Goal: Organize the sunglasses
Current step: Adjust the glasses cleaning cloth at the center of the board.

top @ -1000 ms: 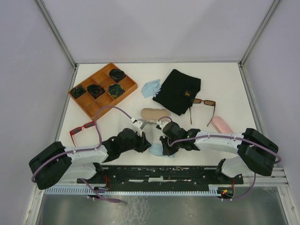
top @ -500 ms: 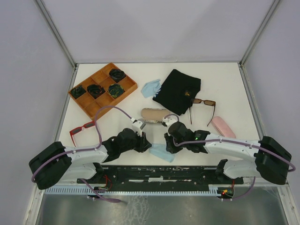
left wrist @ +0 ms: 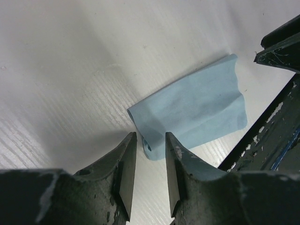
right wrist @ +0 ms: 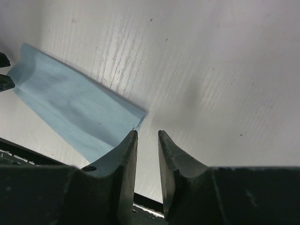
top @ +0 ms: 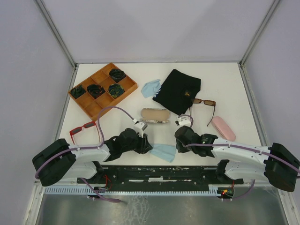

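Top external: red sunglasses [top: 82,131] lying at left table edge, brown sunglasses [top: 204,102] lying at right, beside black pouch [top: 178,91]. Both probably light, stiff, lenses scratchable; I'm favouring bridge grips. My left gripper [left wrist: 151,140] and right gripper [right wrist: 147,136] are hanging parted, gripping nothing, flanking blue cloth [top: 164,152].

bench [top: 225,79]: white | far left: wooden tray [top: 100,75] | left: red sunglasses [top: 80,130] | centre: tan case [top: 155,114], black cloth [top: 177,90], far blue cloth [top: 151,87], near blue cloth [top: 164,152] | right: brown sunglasses [top: 204,101], pink case [top: 222,128]
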`<state>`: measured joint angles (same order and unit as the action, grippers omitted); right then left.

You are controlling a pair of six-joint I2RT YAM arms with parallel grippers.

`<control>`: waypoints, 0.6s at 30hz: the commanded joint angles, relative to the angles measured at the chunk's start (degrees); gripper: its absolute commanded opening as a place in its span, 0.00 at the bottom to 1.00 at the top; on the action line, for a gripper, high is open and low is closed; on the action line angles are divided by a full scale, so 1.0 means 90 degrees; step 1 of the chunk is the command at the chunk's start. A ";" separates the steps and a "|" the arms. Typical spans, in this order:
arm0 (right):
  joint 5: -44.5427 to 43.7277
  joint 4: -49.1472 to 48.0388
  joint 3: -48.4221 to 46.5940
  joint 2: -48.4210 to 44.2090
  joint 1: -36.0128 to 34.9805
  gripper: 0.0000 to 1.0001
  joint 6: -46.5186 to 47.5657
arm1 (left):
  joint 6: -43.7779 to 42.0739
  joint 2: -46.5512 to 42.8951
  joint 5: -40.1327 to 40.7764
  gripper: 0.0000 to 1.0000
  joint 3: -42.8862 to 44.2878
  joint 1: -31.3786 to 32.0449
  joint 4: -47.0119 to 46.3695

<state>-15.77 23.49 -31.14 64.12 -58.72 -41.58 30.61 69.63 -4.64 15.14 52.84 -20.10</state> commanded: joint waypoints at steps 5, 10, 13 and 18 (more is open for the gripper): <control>-0.0130 -0.0153 0.0023 -0.0099 0.0018 0.35 -0.0268 | -0.0107 0.0401 -0.0359 0.39 0.0379 0.0011 -0.0160; 0.0009 -0.0361 0.0164 -0.0162 0.0020 0.39 -0.0436 | -0.0110 0.0494 -0.0302 0.38 0.0437 0.0025 -0.0160; 0.0078 -0.0461 0.0200 -0.0116 0.0029 0.39 -0.0494 | -0.0111 0.0527 -0.0240 0.38 0.0480 0.0027 -0.0160; 0.0226 -0.0735 0.0231 0.0034 0.0068 0.39 -0.0537 | -0.0121 0.0603 -0.0172 0.37 0.0534 0.0027 -0.0146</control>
<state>-14.79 21.02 -29.19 63.81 -58.67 -45.21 30.59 74.48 -6.57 18.00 52.84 -20.03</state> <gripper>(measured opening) 0.391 0.370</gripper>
